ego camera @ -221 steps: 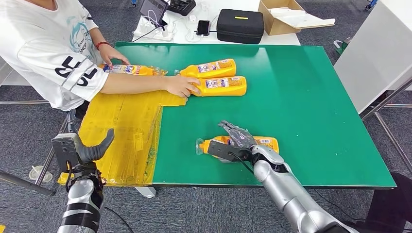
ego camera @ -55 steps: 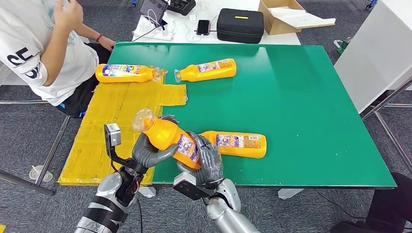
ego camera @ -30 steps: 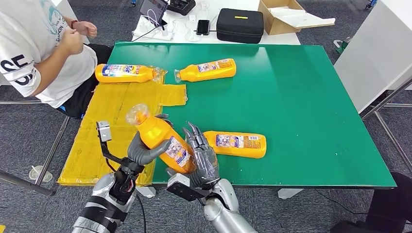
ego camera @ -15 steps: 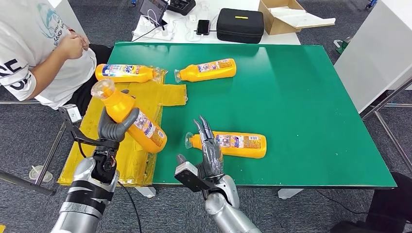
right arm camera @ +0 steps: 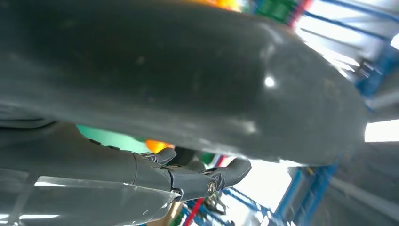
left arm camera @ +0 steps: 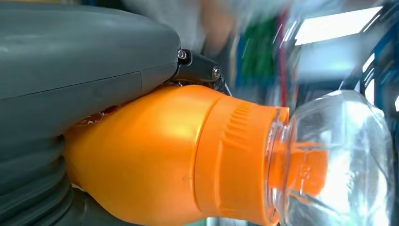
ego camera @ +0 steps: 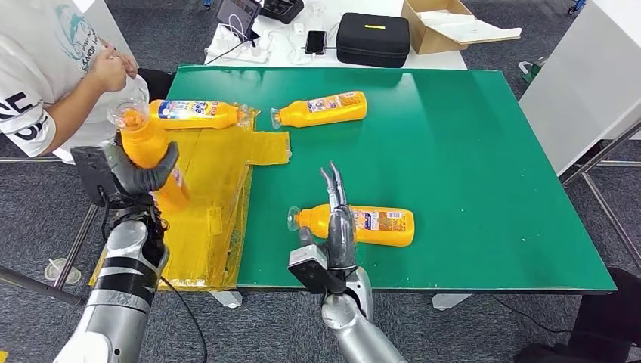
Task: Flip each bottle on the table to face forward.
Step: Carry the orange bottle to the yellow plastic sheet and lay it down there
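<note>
The green desk [ego camera: 469,151] carries a yellow sheet [ego camera: 204,189] at its left side, where a person [ego camera: 45,68] sits. Three orange bottles lie flat — one near the front edge [ego camera: 363,224], two farther back [ego camera: 321,109] [ego camera: 198,113]. The left robot hand [ego camera: 140,172] grips a fourth bottle [ego camera: 147,151] upright over the sheet. The right robot hand [ego camera: 339,227] holds nothing — fingers straight, before the near bottle.

Two orange plastic bottles [ego camera: 198,113] [ego camera: 320,108] lie at the green bench's [ego camera: 469,144] far left, a third [ego camera: 355,224] near its front edge
</note>
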Motion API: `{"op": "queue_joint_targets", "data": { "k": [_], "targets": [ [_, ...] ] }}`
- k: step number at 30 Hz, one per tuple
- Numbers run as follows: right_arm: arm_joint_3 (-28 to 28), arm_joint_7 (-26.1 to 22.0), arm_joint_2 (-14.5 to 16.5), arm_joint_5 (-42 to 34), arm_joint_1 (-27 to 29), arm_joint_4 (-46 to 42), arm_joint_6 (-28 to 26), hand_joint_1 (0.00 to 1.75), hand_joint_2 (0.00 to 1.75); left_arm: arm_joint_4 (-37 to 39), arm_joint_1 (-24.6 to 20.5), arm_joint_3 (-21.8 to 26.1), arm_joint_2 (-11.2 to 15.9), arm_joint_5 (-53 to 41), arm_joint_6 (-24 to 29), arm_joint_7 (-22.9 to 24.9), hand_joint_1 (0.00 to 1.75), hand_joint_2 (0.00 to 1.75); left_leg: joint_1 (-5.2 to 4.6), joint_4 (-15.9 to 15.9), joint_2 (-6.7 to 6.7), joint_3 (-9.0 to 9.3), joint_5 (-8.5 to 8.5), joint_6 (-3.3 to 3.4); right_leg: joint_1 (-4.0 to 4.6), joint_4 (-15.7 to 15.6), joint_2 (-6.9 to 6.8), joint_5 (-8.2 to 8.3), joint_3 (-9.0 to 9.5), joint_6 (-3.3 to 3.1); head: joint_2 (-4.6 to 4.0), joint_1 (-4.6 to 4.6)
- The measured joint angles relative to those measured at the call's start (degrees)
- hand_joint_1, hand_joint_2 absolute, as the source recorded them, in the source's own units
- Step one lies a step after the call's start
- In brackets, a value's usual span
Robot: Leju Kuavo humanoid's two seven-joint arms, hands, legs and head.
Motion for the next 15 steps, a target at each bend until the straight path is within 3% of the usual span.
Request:
{"op": "queue_joint_targets", "data": {
  "k": [3,6,12,15],
  "targets": [
    [0.06,-1.29,-0.05,-3.07,0.84,-5.26,0.30,0.00,0.00,3.47,-2.50,-0.97,0.72,-14.46,9.62,0.57,1.75,1.75,-0.01,0.00,-0.02,0.00,0.00,0.00,-0.01,0.00,-0.01,0.00,0.01,0.00,0.00,0.00],
    [0.59,-1.45,-0.19,-5.60,0.88,-8.70,1.15,0.00,0.00,8.65,-4.71,-3.88,1.80,-28.63,15.99,3.03,1.75,1.75,-0.01,0.00,-0.01,0.00,0.00,0.00,-0.01,0.00,0.00,0.00,0.02,0.00,0.00,0.01],
    [1.51,-1.59,-0.43,-6.76,0.82,-11.56,1.66,0.00,0.00,16.34,-6.71,-8.25,3.20,-38.84,18.42,6.38,1.75,1.75,-0.01,0.00,0.05,0.00,0.00,0.00,-0.01,0.00,0.05,0.01,-0.02,0.00,0.00,0.01],
    [2.26,-1.65,-0.70,-7.07,0.78,-12.23,2.13,0.00,0.00,20.22,-7.63,-10.92,4.21,-45.53,16.43,8.65,1.75,1.75,0.00,0.00,0.06,0.00,0.00,0.00,0.00,0.00,0.06,0.01,-0.02,0.00,0.00,-0.02]
  ]
}}
